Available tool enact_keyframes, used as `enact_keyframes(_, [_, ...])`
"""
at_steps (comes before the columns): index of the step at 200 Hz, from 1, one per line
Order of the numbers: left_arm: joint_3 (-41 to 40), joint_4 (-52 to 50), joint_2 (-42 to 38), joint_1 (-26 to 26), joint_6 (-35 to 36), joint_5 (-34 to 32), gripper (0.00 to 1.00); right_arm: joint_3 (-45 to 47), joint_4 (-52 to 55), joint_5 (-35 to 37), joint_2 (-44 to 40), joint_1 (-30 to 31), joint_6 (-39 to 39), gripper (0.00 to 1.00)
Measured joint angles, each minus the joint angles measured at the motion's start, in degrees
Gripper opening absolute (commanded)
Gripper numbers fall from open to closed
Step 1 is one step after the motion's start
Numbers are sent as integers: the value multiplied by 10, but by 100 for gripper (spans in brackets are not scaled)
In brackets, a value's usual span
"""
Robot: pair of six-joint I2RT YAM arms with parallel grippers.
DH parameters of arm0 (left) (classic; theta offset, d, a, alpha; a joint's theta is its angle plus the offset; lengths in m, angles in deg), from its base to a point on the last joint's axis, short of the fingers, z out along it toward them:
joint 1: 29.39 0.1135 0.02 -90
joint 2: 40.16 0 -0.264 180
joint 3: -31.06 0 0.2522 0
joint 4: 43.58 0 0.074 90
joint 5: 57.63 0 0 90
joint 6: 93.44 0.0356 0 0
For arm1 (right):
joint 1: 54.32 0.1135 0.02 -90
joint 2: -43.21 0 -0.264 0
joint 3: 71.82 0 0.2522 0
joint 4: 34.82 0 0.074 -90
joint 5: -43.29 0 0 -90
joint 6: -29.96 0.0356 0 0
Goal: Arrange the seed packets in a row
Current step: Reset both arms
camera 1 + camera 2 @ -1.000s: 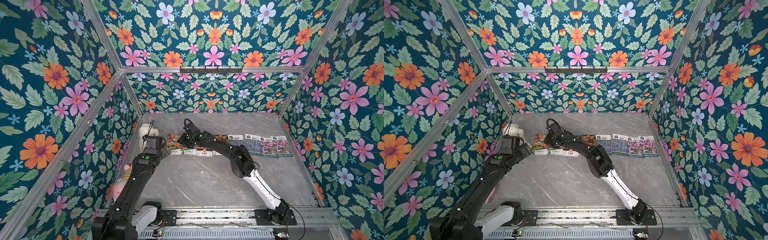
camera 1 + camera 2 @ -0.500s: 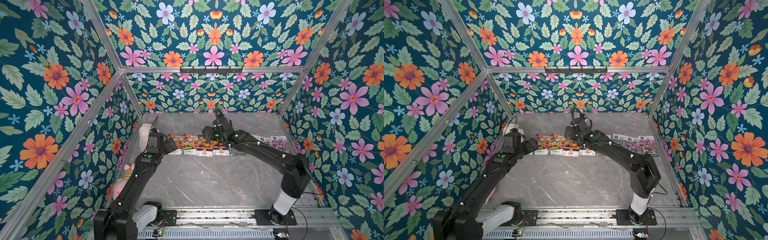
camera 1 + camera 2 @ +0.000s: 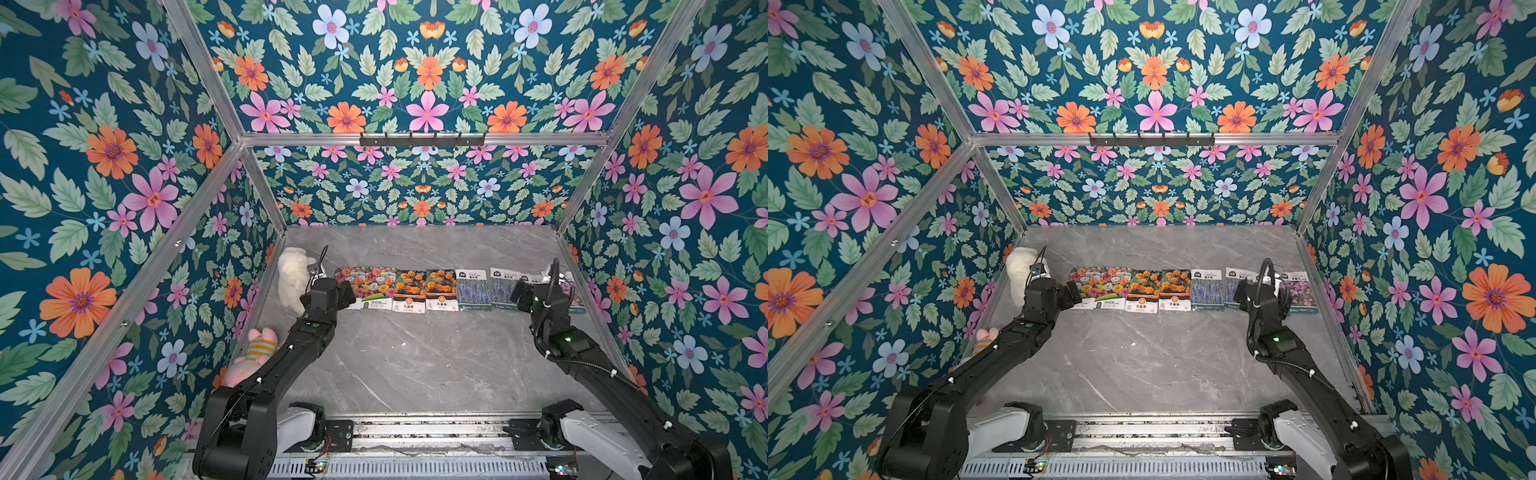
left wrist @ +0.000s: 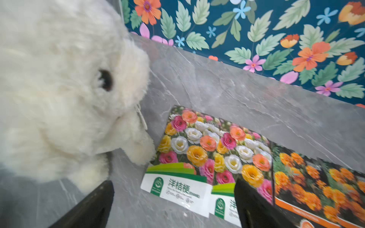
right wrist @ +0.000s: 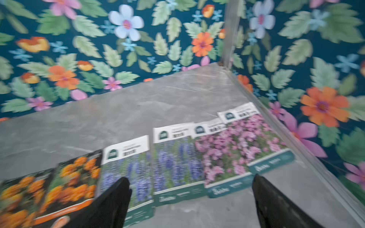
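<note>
I am hovering my left gripper (image 4: 173, 189) and right gripper (image 5: 190, 183) wide and empty, aiming to lift without nudging the seed packets (image 3: 409, 286).

White plush toy (image 3: 293, 277): on grey marble table (image 3: 415, 361), left edge, toward far left corner | Pink plush toy (image 3: 254, 353), striped middle: left edge, nearer front, partly hidden | Black hook rail (image 3: 422, 140): on back-wall frame bar | Walls: floral wallpaper (image 3: 124, 174)
</note>
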Motion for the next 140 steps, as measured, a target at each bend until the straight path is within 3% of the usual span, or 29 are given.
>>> enact_keyframes(33, [-66, 67, -18, 0, 51, -57, 100, 92, -62, 5, -31, -31, -25, 99])
enact_keyframes(77, [-144, 167, -30, 13, 130, -103, 99, 145, -154, 1, 31, -37, -59, 99])
enact_keyframes(106, [-195, 256, -4, 29, 176, -97, 99, 154, -222, -23, 86, -42, -78, 99])
enact_keyframes(140, [-223, 380, 41, 48, 209, -32, 99, 160, -308, -87, 130, -66, -101, 99])
